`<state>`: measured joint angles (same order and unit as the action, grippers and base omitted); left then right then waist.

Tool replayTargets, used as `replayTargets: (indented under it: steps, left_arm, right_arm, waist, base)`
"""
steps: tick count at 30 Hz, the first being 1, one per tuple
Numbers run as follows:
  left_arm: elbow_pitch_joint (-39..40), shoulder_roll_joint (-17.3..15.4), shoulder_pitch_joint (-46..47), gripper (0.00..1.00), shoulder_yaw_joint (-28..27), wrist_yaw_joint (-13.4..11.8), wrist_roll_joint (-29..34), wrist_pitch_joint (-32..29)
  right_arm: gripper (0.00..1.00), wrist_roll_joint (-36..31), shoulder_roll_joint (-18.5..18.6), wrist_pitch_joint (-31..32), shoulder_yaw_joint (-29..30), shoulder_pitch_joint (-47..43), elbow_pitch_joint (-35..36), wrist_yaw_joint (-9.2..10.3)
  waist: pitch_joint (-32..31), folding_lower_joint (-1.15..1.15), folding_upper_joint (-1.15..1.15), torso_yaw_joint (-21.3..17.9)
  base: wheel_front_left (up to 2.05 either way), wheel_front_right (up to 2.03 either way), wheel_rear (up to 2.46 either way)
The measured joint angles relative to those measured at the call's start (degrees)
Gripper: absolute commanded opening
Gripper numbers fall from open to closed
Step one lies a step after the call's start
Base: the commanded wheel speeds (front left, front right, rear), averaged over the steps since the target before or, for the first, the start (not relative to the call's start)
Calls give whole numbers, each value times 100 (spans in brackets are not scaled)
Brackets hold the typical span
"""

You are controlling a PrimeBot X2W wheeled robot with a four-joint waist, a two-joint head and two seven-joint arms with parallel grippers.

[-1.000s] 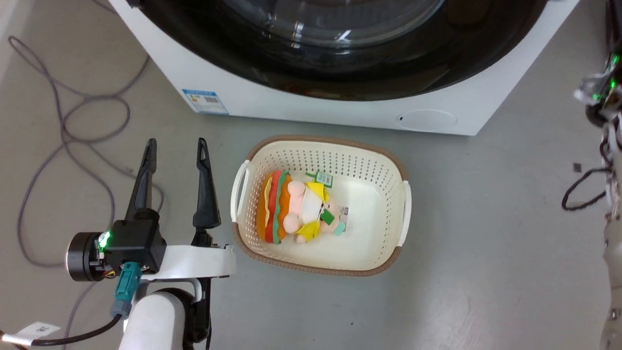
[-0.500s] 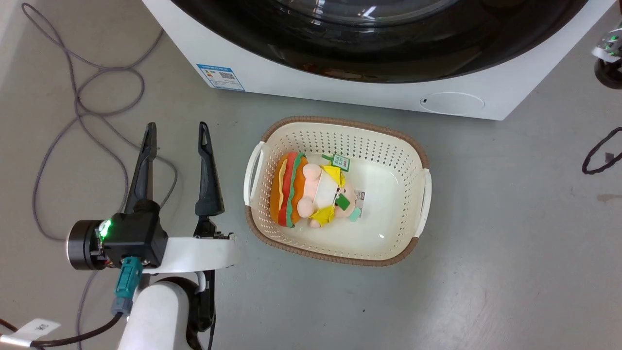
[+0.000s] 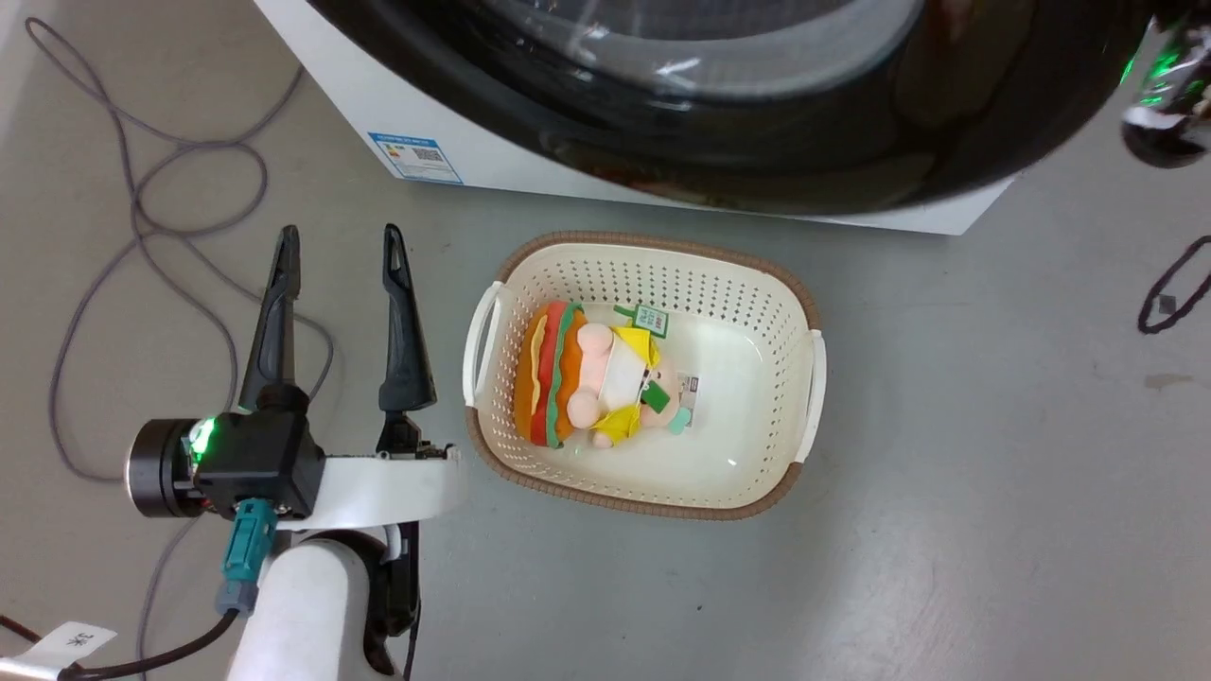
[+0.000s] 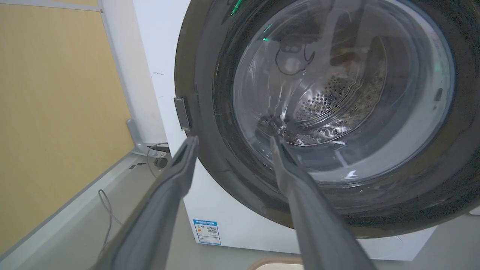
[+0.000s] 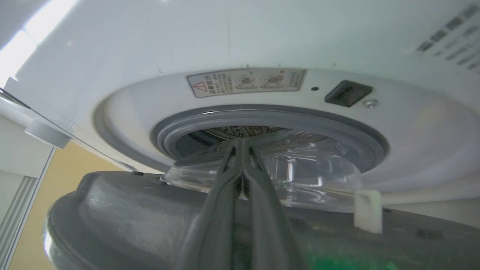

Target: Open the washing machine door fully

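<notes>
A: Head view first. Place of the washing machine door (image 3: 757, 142)?
B: Far side, along the top. Glossy black, standing out past the white washing machine (image 3: 388, 109) and overhanging the floor (image 3: 946, 473) just beyond the basket (image 3: 681, 288).
A: Fully open?
B: Partly. From the right wrist view: stands off the front panel (image 5: 225, 37), with the glass bowl (image 5: 307, 176) reaching toward the grey rubber rim (image 5: 270, 114) of the drum opening and a white latch piece (image 5: 367, 210) sticking up from the inner face.
A: And the right gripper (image 5: 240, 141)?
B: Fingers pressed together, nothing visible between them. Lies across the inner side of the door, tips toward the bowl. Cannot tell whether touching.
A: And the left gripper (image 3: 341, 235)?
B: Near left, above the floor, fingers spread apart, clasping nothing. Sits just left of the basket, well apart from the door. From the left wrist view: points at the door's lower left, below a small grey tab (image 4: 182, 112) on the black ring. Shows the perforated drum (image 4: 322, 103) through the glass too.
A: Contents of the basket?
B: One plush toy (image 3: 587, 383), burger-striped on its left side, lying on the bottom.
A: Anything else down there?
B: Loops of grey cables (image 3: 142, 189) at the far left, a black cable (image 3: 1168, 293) at the right, a blue sticker (image 3: 414, 157) low on the machine's left corner.
</notes>
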<state>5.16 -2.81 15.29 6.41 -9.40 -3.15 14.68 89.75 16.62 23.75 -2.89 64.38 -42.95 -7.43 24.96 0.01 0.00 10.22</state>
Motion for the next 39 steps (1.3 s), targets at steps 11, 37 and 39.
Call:
replayTargets:
  steps: [11, 37, 39]
  left_arm:
    - [-83, 0, -102, 100, -103, 55, 51, 0]
    - [-470, -9, -1108, 100, -345, 304, 164, 1]
    - [-517, -14, -1181, 100, -347, 314, 169, 1]
  right_arm:
    - [0, 75, -126, 667, -272, -878, 667, 0]
    - [0, 259, -808, 1657, -1249, -3700, 2672, 0]
    - [0, 258, -882, 1656, -1318, -3840, 2764, 0]
  waist:
    - [-379, 0, 0, -98]
    - [-1828, -2, 0, -348]
    - [-1901, -2, 0, -322]
  base:
    - [0, 0, 0]
    - [0, 0, 0]
    - [0, 0, 0]
